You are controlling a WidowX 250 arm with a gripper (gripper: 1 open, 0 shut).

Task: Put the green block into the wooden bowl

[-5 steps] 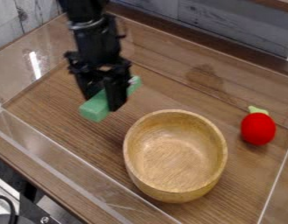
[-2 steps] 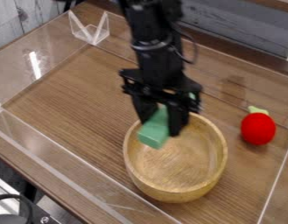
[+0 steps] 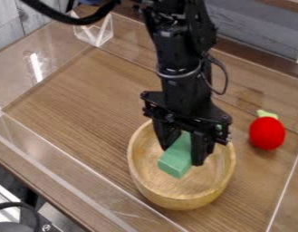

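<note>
Green block (image 3: 177, 161) is seen hanging between the two dark fingers of the gripper (image 3: 183, 154), directly over the hollow of the wooden bowl (image 3: 145, 172). The block is held around its middle, and its long axis runs closer to level than upright, tilted a little so that the lower end points toward the near-left side of the bowl floor. This lower end is inside the ring of the thick rim, below the rim's level as it appears from this view; whether it already touches the bottom cannot be told. The jaws are clamped tight on the block, one finger on each flat side, and nothing else is touched by them. The arm comes down almost vertically from above, so the bowl lies straight under the tool and not to any side of it. It is judged that only a release remains, perhaps after a small lowering, because the block is well within the rim. A red strawberry toy (image 3: 267, 132) lies on the table (image 3: 79, 100) to the right of the bowl, apart from it, and is not involved.
</note>
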